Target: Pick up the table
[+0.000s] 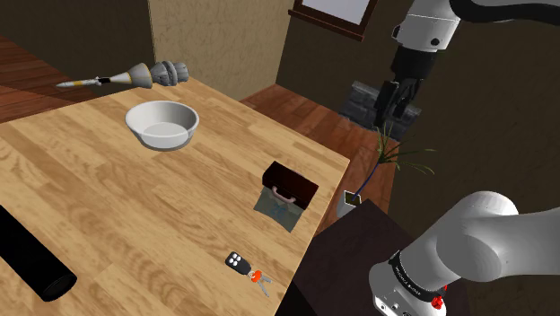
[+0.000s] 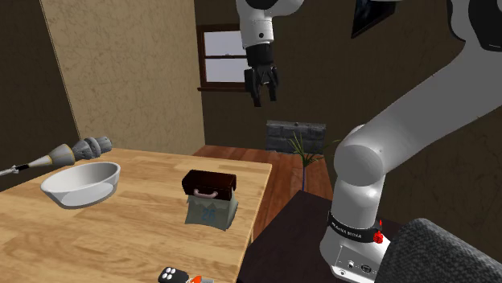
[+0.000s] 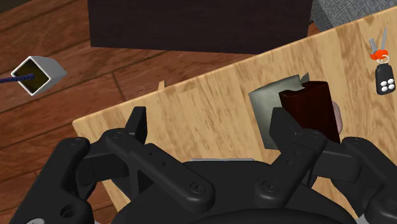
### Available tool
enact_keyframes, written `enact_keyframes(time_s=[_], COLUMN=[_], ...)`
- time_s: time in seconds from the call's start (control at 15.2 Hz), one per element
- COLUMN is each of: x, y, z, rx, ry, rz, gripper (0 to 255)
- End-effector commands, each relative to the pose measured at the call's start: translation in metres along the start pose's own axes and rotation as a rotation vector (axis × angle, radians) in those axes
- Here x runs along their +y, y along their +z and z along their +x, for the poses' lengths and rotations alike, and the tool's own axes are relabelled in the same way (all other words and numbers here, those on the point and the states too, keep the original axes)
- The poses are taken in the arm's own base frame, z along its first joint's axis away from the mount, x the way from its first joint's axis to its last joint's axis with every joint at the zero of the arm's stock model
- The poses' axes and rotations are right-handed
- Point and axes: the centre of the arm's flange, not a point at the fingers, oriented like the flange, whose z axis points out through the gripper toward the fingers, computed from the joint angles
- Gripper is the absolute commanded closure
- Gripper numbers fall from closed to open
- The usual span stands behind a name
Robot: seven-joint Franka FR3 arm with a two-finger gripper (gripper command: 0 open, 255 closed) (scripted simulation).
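Note:
The wooden table (image 1: 108,215) spreads across the shoulder view's left. Near its edge sits a small bag with a dark brown top, a pinkish handle and a grey-teal body; it also appears in the second exterior view (image 2: 208,186) and the wrist view (image 3: 310,107). My gripper (image 1: 398,113) hangs high in the air, beyond the table's edge and well above that bag (image 2: 261,96). In the wrist view its two black fingers stand apart with nothing between them (image 3: 210,127); the bag lies just past one fingertip (image 3: 282,125).
A white bowl (image 1: 162,123) and a grey-beige handled tool (image 1: 135,75) sit far back on the table. A black cylinder (image 1: 31,260) lies at the near corner, a key fob with red keys (image 1: 247,267) near the edge. A square white vase (image 1: 351,199) stands on the floor beside the dark stand (image 1: 354,256).

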Motion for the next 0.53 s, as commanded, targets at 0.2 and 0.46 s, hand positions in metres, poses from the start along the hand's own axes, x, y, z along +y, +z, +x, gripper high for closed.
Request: enact_keyframes(time_s=[0.2, 0.46], x=[-0.033, -0.076], y=[0.026, 0.061], z=[0.005, 0.008], rx=[0.031, 0.072], ry=[-0.072, -0.168], rz=[-0.027, -0.064], gripper=[0, 0])
